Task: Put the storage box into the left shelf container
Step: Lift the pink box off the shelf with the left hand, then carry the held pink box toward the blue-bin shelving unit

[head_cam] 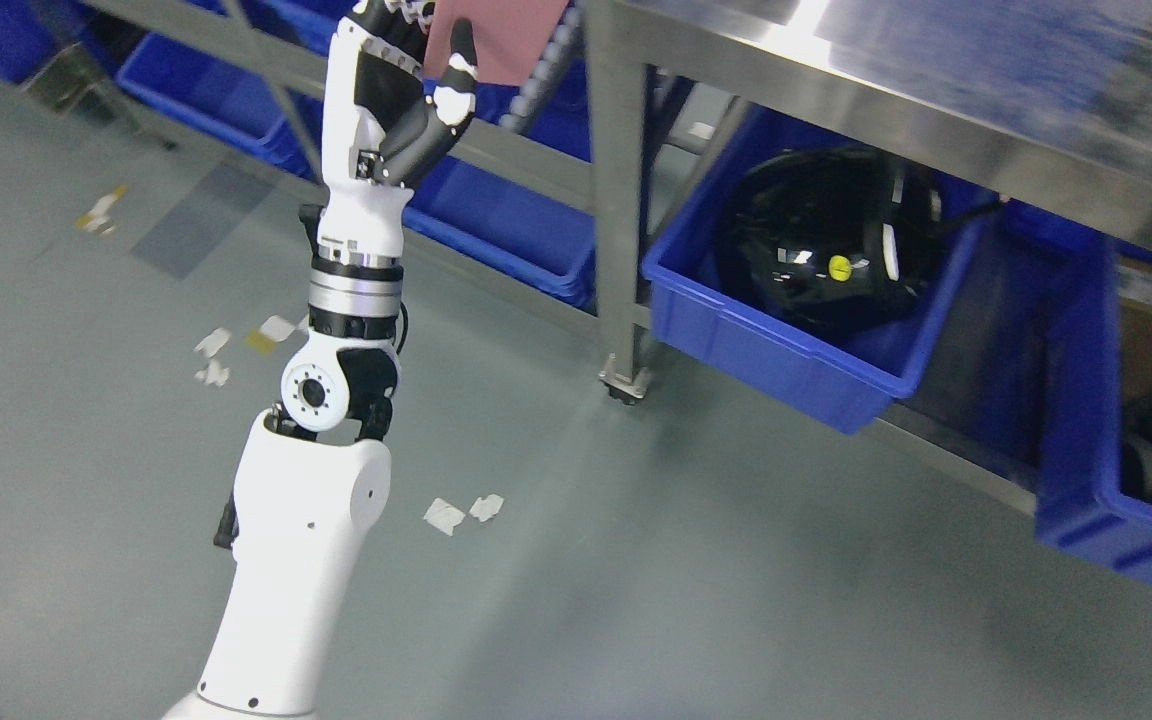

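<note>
My left arm rises from the bottom left, and its hand (414,75) is at the top of the head view. Its fingers and thumb (458,70) are shut on a flat pink storage box (501,35), which is cut off by the top edge. The box hangs above a blue shelf container (511,225) on the low rack to the left of a steel post (621,190). My right arm does not show.
A blue bin (786,355) right of the post holds a shiny black helmet-like object (826,235). Another blue bin (1086,440) sits at the far right. A steel tabletop (936,70) spans the upper right. Paper scraps (461,512) litter the grey floor.
</note>
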Robot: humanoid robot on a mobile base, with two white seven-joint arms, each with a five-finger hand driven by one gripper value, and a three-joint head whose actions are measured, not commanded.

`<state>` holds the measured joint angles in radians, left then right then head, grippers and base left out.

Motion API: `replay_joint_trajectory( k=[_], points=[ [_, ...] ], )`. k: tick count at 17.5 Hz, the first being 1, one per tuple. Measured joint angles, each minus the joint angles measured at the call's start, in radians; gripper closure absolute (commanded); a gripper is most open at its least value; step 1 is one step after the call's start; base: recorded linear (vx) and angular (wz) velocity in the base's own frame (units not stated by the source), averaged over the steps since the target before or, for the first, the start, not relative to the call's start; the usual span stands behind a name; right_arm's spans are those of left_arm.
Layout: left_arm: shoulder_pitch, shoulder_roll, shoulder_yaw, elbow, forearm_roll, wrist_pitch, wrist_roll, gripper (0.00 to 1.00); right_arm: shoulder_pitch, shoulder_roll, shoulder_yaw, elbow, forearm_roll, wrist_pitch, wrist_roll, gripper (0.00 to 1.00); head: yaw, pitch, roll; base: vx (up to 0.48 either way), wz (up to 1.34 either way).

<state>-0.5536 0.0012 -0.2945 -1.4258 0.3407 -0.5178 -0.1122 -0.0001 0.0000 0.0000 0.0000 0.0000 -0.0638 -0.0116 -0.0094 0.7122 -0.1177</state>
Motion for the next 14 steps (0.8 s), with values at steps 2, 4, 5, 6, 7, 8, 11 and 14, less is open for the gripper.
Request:
replay_joint_trajectory(
  k=[2,4,5,6,7,8,11,14],
  points=[
    [0.057,0.000,-0.021,-0.045,0.005,-0.017,-0.005,1.00,0.000,0.000,0.000,0.000,0.000,0.000,-0.001,0.00,0.0000,0.000,0.000,0.046,0.93],
    [0.116,0.000,-0.035,-0.081,0.008,-0.022,-0.007,1.00,0.000,0.000,0.000,0.000,0.000,0.000,-0.001,0.00,0.0000,0.000,0.000,0.117,0.77],
    [0.145,-0.001,-0.039,-0.096,0.010,-0.025,-0.008,1.00,0.000,0.000,0.000,0.000,0.000,0.000,-0.001,0.00,0.0000,0.000,0.000,0.111,0.68],
    [0.173,-0.001,-0.040,-0.109,0.011,-0.026,-0.008,1.00,0.000,0.000,0.000,0.000,0.000,0.000,-0.001,0.00,0.0000,0.000,0.000,0.111,0.68],
    [0.202,-0.001,-0.041,-0.123,0.012,-0.027,-0.009,1.00,0.000,0.000,0.000,0.000,0.000,0.000,-0.001,0.00,0.0000,0.000,0.000,0.137,0.68],
    [0.232,-0.001,-0.043,-0.134,0.012,-0.029,-0.009,1.00,0.000,0.000,0.000,0.000,0.000,0.000,-0.001,0.00,0.0000,0.000,0.000,0.180,0.81],
    [0.317,-0.001,-0.056,-0.161,0.013,-0.050,-0.009,1.00,0.000,0.000,0.000,0.000,0.000,0.000,-0.002,0.00,0.0000,0.000,0.000,0.187,0.82],
    [0.401,-0.001,-0.073,-0.183,0.014,-0.086,-0.009,0.99,0.000,0.000,0.000,0.000,0.000,0.000,-0.002,0.00,0.0000,0.000,0.000,0.246,0.81]
  ],
)
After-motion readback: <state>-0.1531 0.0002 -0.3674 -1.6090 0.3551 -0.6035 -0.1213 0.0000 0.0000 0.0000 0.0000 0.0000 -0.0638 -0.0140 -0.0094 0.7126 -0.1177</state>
